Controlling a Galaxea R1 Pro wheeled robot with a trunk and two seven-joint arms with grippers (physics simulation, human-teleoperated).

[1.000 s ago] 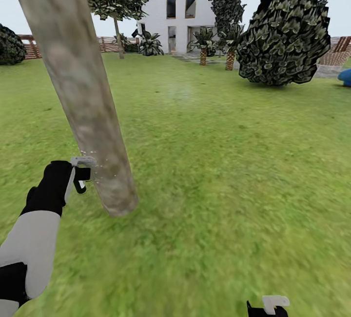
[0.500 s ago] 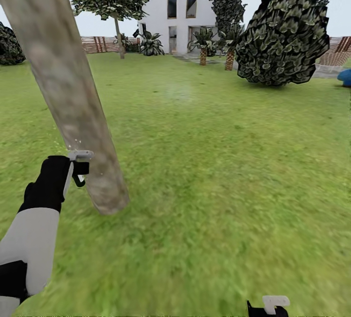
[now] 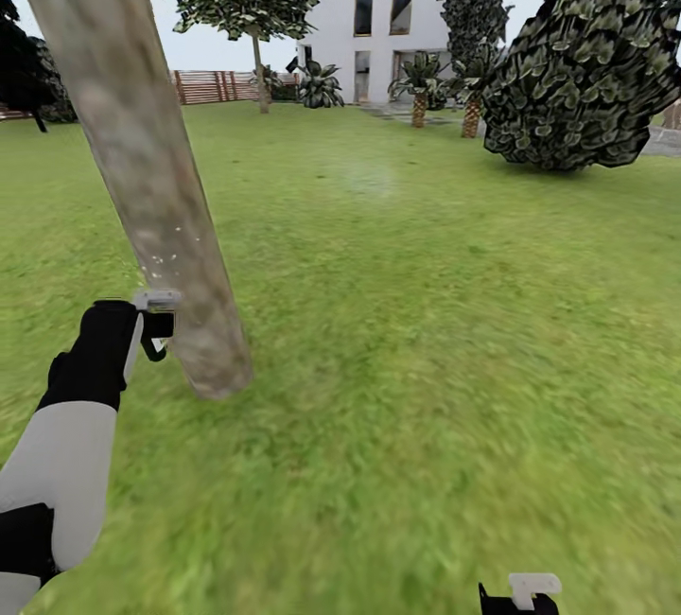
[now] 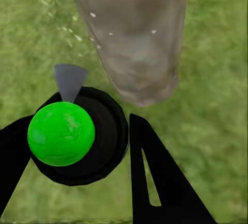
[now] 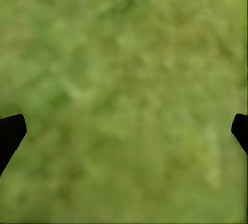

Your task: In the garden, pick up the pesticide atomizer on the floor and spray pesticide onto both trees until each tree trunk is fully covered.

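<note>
The left pincer (image 3: 142, 336) was clamped around the pesticide atomizer (image 3: 157, 322), holding it low beside the tree trunk (image 3: 142, 170), the pincer's own pale tip almost touching the bark. In the left wrist view the atomizer (image 4: 77, 133) sat between the black fingers (image 4: 155, 182), green top toward the camera, nozzle aimed at the trunk (image 4: 134, 33). Whitish pesticide specks (image 3: 161, 260) dotted the bark just above the nozzle, a little higher than a second earlier. The head had swung since then: the white house (image 3: 388, 19), the fence (image 3: 213, 85) and the big dark shrub (image 3: 586, 76) all sat further right, and the trunk's foot (image 3: 219, 374) stood slightly higher on the grass floor (image 3: 426, 360). The left arm had barely shifted. The right pincer (image 3: 520, 596) hung spread wide and empty over grass (image 5: 124, 100).
</note>
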